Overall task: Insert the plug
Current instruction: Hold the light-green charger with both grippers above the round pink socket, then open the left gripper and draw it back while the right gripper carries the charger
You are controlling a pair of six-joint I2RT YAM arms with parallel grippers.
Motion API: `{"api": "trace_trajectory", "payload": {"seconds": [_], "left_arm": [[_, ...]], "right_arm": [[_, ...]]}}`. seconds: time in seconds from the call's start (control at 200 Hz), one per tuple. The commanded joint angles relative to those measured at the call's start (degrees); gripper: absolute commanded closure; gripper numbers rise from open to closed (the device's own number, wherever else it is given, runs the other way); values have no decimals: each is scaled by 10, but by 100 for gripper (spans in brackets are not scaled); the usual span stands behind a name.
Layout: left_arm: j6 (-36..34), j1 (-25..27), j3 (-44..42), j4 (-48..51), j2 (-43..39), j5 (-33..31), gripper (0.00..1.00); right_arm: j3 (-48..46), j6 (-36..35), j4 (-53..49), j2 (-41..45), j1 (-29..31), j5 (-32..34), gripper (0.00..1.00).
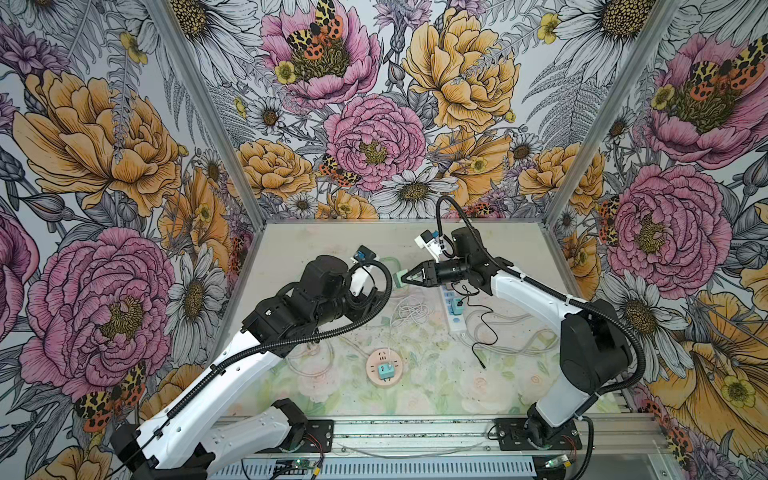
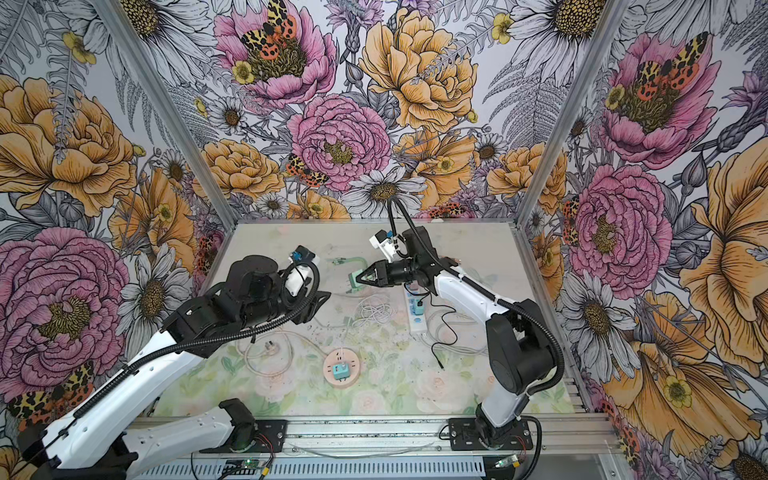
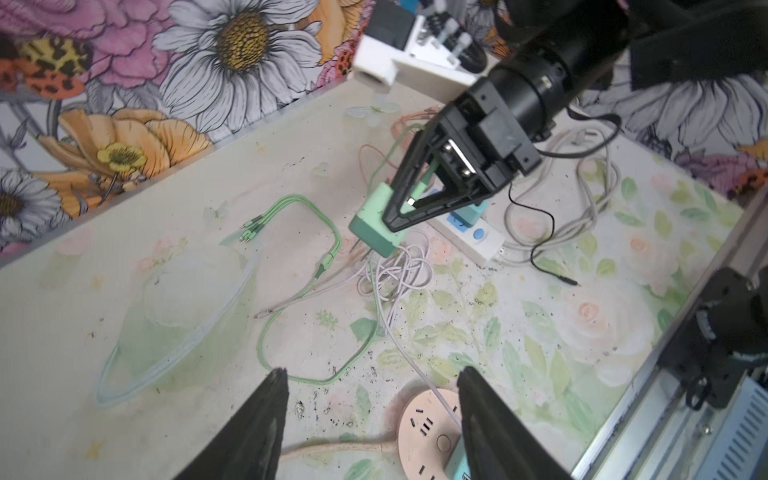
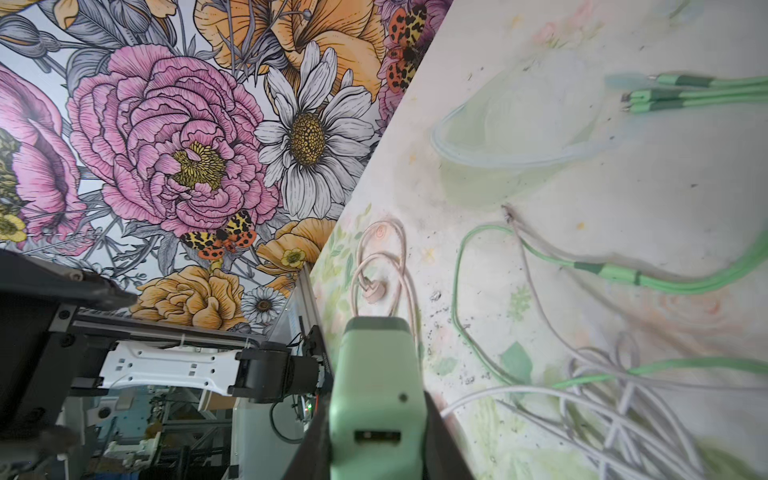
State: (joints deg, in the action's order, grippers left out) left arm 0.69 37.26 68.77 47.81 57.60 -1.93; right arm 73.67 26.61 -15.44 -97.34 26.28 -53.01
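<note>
right arm (image 1: 528, 291): up from the base at the front right of the desk (image 1: 515, 253), elbow bent high, forearm slanting down toward the back middle, wrist about level and turned leftward.
left arm (image 1: 232, 365): stretched from the front left base toward the centre, bulky wrist folded over and hiding most of the jaws in both top views.
plug (image 3: 376, 226): mint block, held in the air near the back middle of the desk, just above the white cable tangle (image 1: 411, 312); USB port facing back along the right jaws, far end pointing toward the left arm; prongs not visible.
right jaws: pinching the plug by two opposite sides, tips reaching partway along the body.
left jaws: spread wide, nothing between, hovering tilted down over the desk near the round socket (image 1: 384, 365).
round socket: pink disc at front centre, teal adapter (image 1: 385, 371) plugged in, well apart from the plug.
strip (image 1: 457, 324): white, under the right wrist, blue adapter (image 1: 457, 306) seated in it.
green cable (image 3: 328, 253): looped on the desk between the two pairs of jaws.
black cable (image 1: 484, 332): trailing loose beside the strip.
</note>
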Motion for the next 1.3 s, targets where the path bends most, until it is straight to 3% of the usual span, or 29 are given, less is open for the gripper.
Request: {"api": "trace_trajectory", "payload": {"seconds": [0.0, 0.18, 0.31, 0.385, 0.49, 0.635, 0.756, 0.946, 1.086, 1.296], "left_arm": [[127, -66, -39, 10, -3, 46, 41], [201, -127, -113, 9, 10, 75, 55], [209, -154, -142, -2, 29, 93, 59], [214, -184, -148, -15, 28, 125, 61], [225, -228, -152, -22, 24, 145, 62], [243, -312, -184, -44, 30, 178, 58], [263, -368, -226, -92, 35, 215, 57], [272, -384, -247, -138, 50, 239, 55], [274, -409, -251, -152, 48, 275, 54], [270, -423, -254, -152, 48, 311, 53]], "right_arm": [[52, -86, -73, -1, 3, 26, 100], [100, -202, -146, 3, 21, 95, 100], [219, -373, -329, -42, 87, 227, 100], [285, -429, -395, -80, 120, 289, 100], [333, -454, -420, -110, 138, 283, 100], [329, -537, -420, -112, 183, 326, 100], [332, -571, -419, -116, 208, 301, 100], [335, -669, -420, -129, 254, 317, 100], [343, -687, -420, -146, 265, 306, 100], [322, -720, -422, -171, 285, 351, 100]]}}
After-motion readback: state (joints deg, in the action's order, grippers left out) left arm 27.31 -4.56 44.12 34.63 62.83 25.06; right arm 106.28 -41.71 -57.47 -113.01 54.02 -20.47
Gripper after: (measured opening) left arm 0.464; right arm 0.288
